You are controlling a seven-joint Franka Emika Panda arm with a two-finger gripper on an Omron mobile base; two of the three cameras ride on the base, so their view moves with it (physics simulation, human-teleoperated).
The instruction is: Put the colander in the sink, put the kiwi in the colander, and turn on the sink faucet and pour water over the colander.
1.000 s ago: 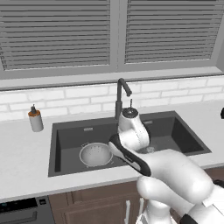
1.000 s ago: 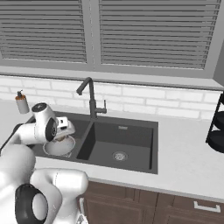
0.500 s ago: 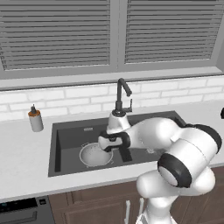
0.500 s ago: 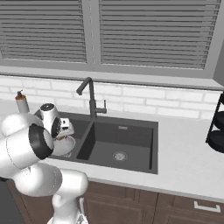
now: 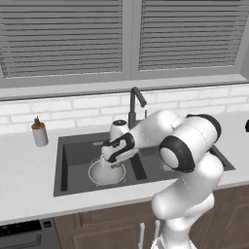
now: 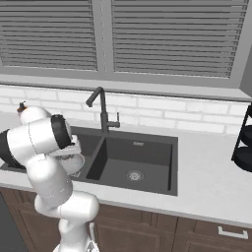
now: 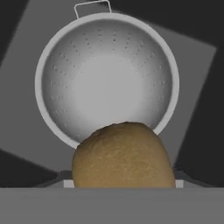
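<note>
The colander (image 7: 107,74), a round white-grey perforated bowl with a wire handle, sits in the left basin of the dark grey sink (image 5: 73,151). In the hand view the brown oval kiwi (image 7: 122,155) hangs just above the colander's near rim, and the fingertips show on both sides of it. My gripper (image 5: 115,163) is shut on the kiwi a little above the colander (image 5: 103,174). The black gooseneck faucet (image 5: 132,104) stands behind the basin divider, and no water runs from it. In the right base view my arm covers most of the colander (image 6: 75,165).
A grey soap dispenser (image 5: 39,132) with a brown cap stands on the counter left of the sink. The right basin with its round drain (image 6: 134,174) holds nothing. A black rack (image 6: 243,142) stands at the far right of the counter.
My arm has swung left from beside the faucet, the gripper still low over the left basin, carrying the kiwi to just above the colander.
</note>
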